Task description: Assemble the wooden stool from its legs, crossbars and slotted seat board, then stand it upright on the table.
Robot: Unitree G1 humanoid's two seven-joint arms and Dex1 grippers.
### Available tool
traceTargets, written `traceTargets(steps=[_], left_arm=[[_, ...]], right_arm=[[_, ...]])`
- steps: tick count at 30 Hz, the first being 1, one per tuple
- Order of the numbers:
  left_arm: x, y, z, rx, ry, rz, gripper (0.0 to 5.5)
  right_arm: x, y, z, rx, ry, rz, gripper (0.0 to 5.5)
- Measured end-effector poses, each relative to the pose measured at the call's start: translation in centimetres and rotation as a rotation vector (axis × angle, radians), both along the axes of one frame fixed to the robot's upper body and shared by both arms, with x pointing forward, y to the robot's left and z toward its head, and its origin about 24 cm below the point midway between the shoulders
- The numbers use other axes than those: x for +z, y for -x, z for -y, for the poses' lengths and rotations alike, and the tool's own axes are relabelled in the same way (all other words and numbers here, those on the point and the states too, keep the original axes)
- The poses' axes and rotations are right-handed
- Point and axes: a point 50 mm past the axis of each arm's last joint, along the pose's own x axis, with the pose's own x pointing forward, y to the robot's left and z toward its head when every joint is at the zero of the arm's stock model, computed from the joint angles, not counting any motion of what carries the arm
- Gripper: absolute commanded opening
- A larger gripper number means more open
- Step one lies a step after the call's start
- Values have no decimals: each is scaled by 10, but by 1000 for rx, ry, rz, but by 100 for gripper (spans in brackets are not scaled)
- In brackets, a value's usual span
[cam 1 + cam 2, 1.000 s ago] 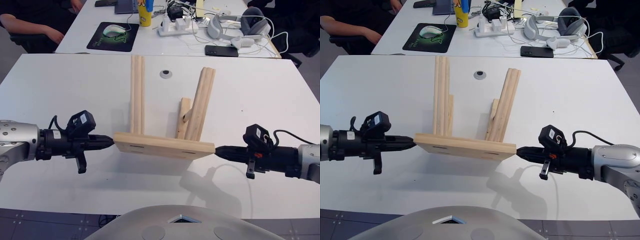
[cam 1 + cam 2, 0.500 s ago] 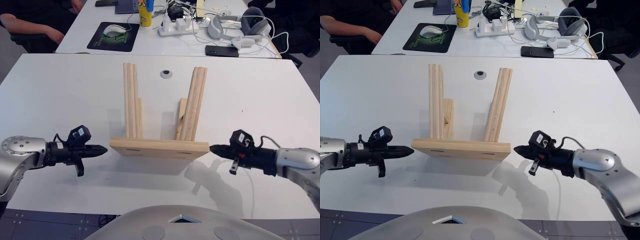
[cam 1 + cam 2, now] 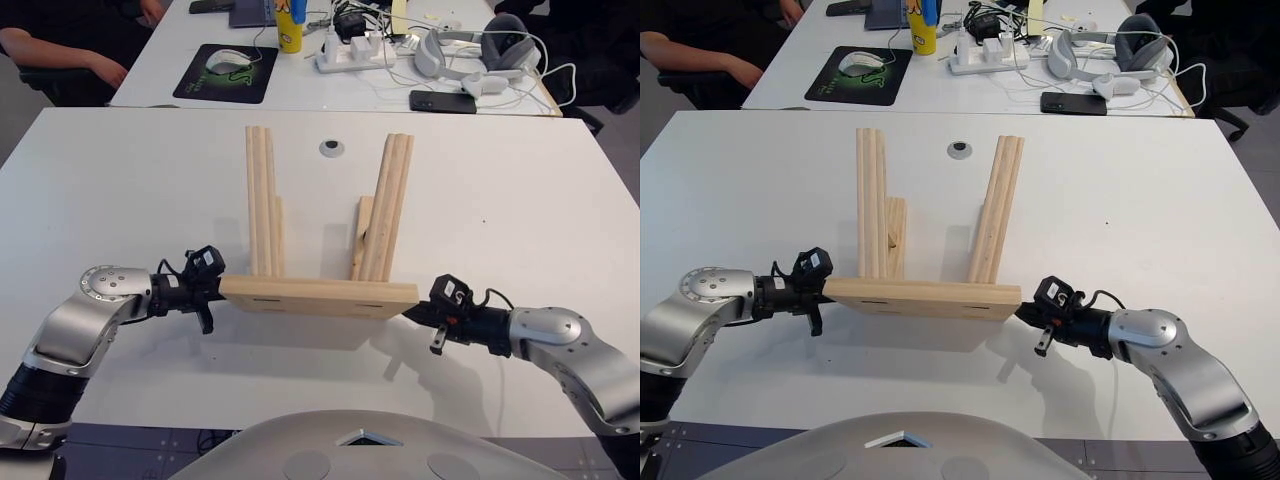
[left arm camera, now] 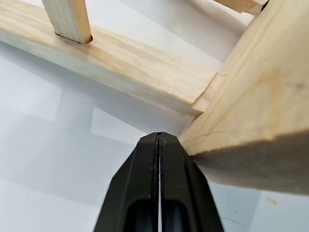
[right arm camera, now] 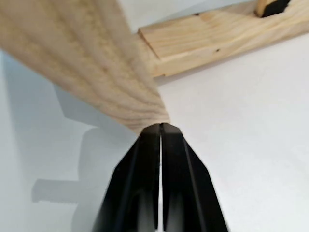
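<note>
The wooden stool lies on its side on the white table [image 3: 120, 190]. Its slotted seat board [image 3: 318, 297] stands on edge toward me, and the legs [image 3: 262, 200] [image 3: 388, 205] point away, with a short crossbar [image 3: 367, 235] between them. My left gripper [image 3: 216, 290] is shut, its tip against the board's left end. My right gripper [image 3: 422, 312] is shut too, its tip at the board's right end. In the left wrist view the shut fingers [image 4: 145, 193] meet the board's corner [image 4: 256, 111]. The right wrist view has the fingers [image 5: 140, 193] under the board's end [image 5: 82, 53].
A round grommet [image 3: 331, 149] sits in the table beyond the legs. A second desk behind carries a mouse pad [image 3: 226, 72], a phone [image 3: 442, 101], headphones [image 3: 470, 55] and cables. Bare tabletop lies on both sides of the stool.
A second ago the stool hung tilted between both grippers. It then came to rest squarely on the table, the grippers drew off, and now both have closed in on the board's ends again.
</note>
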Motion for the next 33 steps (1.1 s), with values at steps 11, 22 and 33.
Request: traceTargets(steps=[11,22,33], left_arm=[[-11,-2,-9,-55,-152,7,0],[-11,0,-2,-54,-131,-19,0],[-8,1,-3,-64,-141,-37,0]], right_arm=[[-10,3,-7,-11,4,-10,1],[-14,5,-8,-2,2,-34,1],[-15,4,-8,-3,2,-38,1]])
